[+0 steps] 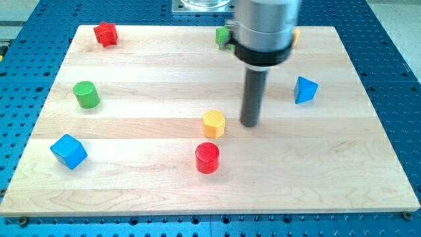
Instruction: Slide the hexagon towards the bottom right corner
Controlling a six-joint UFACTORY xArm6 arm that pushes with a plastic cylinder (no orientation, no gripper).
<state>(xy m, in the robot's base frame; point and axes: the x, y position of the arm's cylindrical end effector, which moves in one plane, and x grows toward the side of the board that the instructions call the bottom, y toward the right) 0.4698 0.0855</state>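
Note:
The yellow hexagon block sits near the middle of the wooden board. My tip rests on the board just to the hexagon's right, a small gap apart from it. A red cylinder stands just below the hexagon. The rod comes down from the arm's grey body at the view's top.
A blue triangular block lies at the right. A green cylinder and a blue cube are at the left. A red block is at the top left. A green block and a yellow block are partly hidden behind the arm.

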